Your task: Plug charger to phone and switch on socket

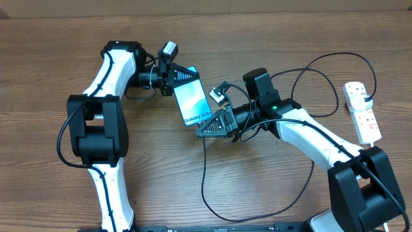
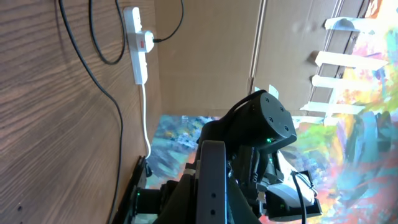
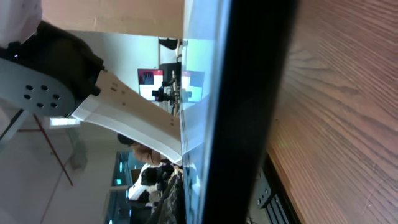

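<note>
Phone (image 1: 193,100) sits betw. the two claws, screen up. Its far short edge is pinched in the left claw (image 1: 175,78), which is closed on it; its "Galaxy" short edge lies right at the tips of the right claw (image 1: 207,127). Long axis runs claw to claw, on a slant in the overhead view; Galaxy end points at the right claw, other end into the left one. It's lifted off the table (image 1: 270,200). Right wrist view shows the phone's dark edge (image 3: 249,112), v. close in front of that claw.

Right claw is fully closed; charger (image 1: 204,174) cable emerges just under it and loops away behind it, so prob. it has the plug end; tip is hidden, though, so can't tell what it grips.

Step in hand, as I judge: plugging charger into phone, at the insertion stage; switch not yet done. Next move needs the tip lined up w/ the port, presumably in the Galaxy edge, then pushed straight along the phone's long axis toward the left claw, which must brace. After that the right claw must let go & travel to the socket (image 1: 362,111), well apart behind it past its own arm, for the red switch.
</note>
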Motion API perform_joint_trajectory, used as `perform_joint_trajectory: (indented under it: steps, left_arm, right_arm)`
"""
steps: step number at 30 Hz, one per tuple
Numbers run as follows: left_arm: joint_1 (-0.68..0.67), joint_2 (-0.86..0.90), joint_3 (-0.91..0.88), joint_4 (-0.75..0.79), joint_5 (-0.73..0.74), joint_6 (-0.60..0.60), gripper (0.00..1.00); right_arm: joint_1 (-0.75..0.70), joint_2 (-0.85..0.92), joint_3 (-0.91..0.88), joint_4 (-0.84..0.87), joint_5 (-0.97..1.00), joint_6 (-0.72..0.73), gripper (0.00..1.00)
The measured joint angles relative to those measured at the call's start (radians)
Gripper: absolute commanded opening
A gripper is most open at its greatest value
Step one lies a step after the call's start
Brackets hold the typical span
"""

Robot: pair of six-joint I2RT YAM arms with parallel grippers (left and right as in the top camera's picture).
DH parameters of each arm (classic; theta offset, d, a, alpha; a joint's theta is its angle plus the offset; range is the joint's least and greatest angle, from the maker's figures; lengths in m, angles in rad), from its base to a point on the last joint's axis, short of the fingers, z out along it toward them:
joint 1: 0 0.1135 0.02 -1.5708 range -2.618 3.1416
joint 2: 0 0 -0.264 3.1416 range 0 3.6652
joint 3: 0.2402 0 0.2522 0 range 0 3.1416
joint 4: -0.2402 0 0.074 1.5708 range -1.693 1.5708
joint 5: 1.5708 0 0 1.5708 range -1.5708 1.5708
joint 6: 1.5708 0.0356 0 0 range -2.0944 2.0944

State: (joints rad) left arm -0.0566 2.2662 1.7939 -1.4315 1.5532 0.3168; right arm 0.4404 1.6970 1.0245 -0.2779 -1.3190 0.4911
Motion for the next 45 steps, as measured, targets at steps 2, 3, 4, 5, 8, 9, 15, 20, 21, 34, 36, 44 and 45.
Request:
perform_joint_trajectory:
  steps: [2,3,4,5,8,9,15,20,21,34,36,44,45]
  left_arm:
    - [0.002,0.000,0.000,0.004,0.000,0.000,0.04]
    - [0.004,0.000,0.000,0.006,0.000,0.000,0.04]
    - [0.006,0.000,0.000,0.006,0.000,0.000,0.04]
    - [0.009,0.000,0.000,0.006,0.001,0.000,0.04]
    - [0.013,0.000,0.000,0.005,0.001,0.000,0.04]
    - [0.013,0.000,0.000,0.003,0.003,0.000,0.04]
    - [0.019,0.000,0.000,0.002,0.009,0.000,0.04]
    - [0.019,0.000,0.001,-0.013,0.009,0.008,0.04]
    - [0.020,0.000,0.002,-0.020,0.009,0.012,0.04]
    - [0.031,0.000,0.013,-0.085,0.008,0.072,0.04]
    - [0.031,0.000,0.013,-0.088,0.008,0.076,0.04]
    - [-0.024,0.000,0.011,-0.106,-0.055,0.107,0.04]
    - [-0.029,0.000,0.011,-0.105,-0.060,0.109,0.04]
  right_arm:
    - [0.000,0.000,0.000,0.013,0.011,0.022,0.04]
    - [0.001,0.000,0.000,0.023,0.013,0.033,0.04]
    - [0.001,0.000,0.000,0.033,0.016,0.045,0.04]
    - [0.002,0.000,0.000,0.045,0.015,0.060,0.04]
    - [0.006,0.000,-0.004,0.088,0.016,0.111,0.04]
    - [0.006,0.000,-0.005,0.103,0.014,0.126,0.04]
    - [0.006,0.000,-0.011,0.155,0.012,0.204,0.04]
    - [0.008,0.000,-0.011,0.172,0.015,0.240,0.04]
    - [0.008,0.000,-0.012,0.179,0.014,0.245,0.04]
    - [0.013,0.000,-0.016,0.235,0.018,0.302,0.04]
    - [0.013,0.000,-0.018,0.254,0.019,0.312,0.07]
    - [-0.085,0.008,-0.011,0.505,0.120,0.344,1.00]
    - [-0.102,0.008,-0.009,0.512,0.102,0.343,1.00]
